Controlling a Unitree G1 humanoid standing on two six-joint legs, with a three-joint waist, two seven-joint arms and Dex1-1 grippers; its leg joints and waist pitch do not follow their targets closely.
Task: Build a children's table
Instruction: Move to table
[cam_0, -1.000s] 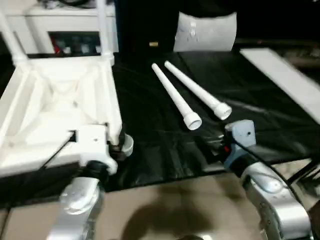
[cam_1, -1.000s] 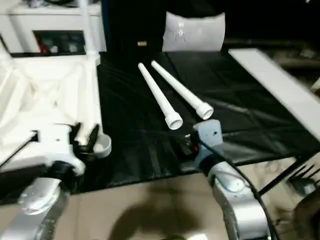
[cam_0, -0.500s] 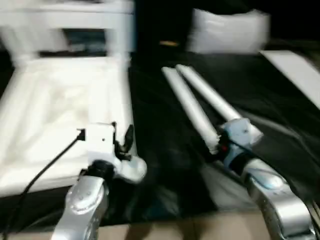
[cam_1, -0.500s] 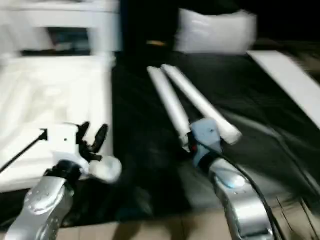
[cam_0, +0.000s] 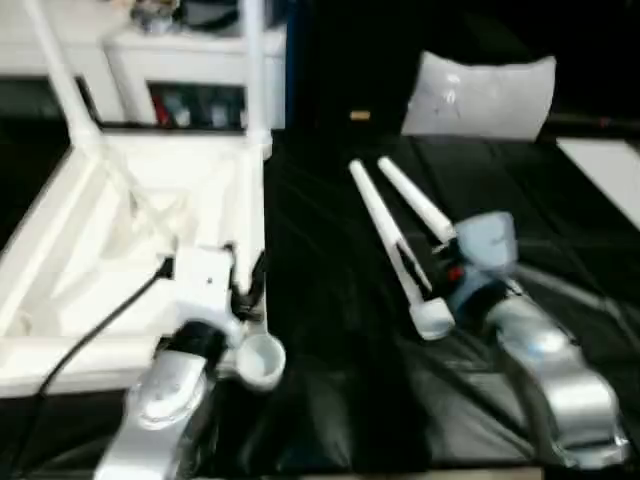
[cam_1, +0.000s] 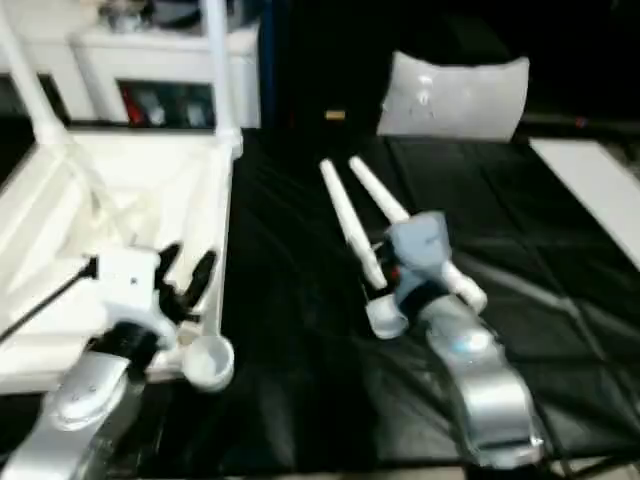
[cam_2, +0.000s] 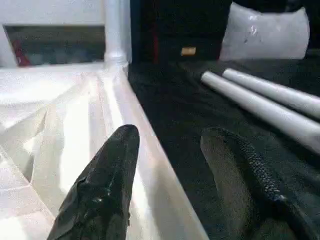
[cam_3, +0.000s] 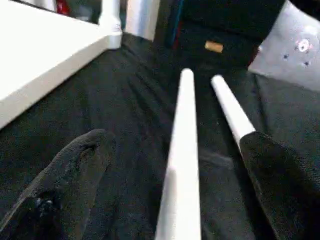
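Black cloth covers the worktable (cam_0: 330, 330), and on its left side the children's table top (cam_0: 130, 240) lies upside down, ribbed underside up, with two legs already standing in its far corner sockets. Left gripper (cam_2: 170, 165) straddles the top's near right edge, jaws partly apart, one finger (cam_2: 107, 170) over the white rim and the other over the black cloth; whether it grips the rim, I can't tell. Two loose legs (cam_0: 390, 235) lie side by side mid-table. Right gripper (cam_3: 175, 175) hovers wide open with the nearer leg (cam_3: 182, 165) between its fingers, not clamped. A white pillow-like bag (cam_0: 480, 95) sits at the back.
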